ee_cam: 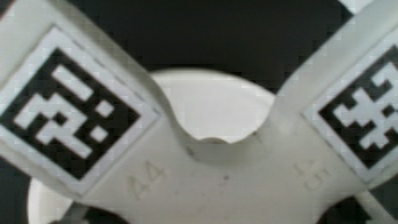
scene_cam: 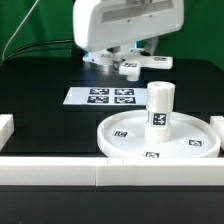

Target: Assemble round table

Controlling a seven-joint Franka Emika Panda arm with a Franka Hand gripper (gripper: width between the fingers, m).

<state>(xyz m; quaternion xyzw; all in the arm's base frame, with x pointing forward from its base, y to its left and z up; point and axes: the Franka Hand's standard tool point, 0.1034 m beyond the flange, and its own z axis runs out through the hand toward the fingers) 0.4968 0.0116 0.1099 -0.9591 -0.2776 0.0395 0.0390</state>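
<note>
Black table [scene_cam: 40,105], one of each part: one disc [scene_cam: 185,125] up front with one cylinder [scene_cam: 160,108] upright on its hub, one cross [scene_cam: 150,64] pinched in the gripper [scene_cam: 124,61] beyond the marker board [scene_cam: 110,97].

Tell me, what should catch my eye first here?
The short thick cylinder stands upright at the middle of the large round disc, in front at the exterior view's right. Behind it, the robot's white hand sits right at the cross-shaped piece. That piece's black-and-white tags fill the wrist view, and the hand grips it.
</note>
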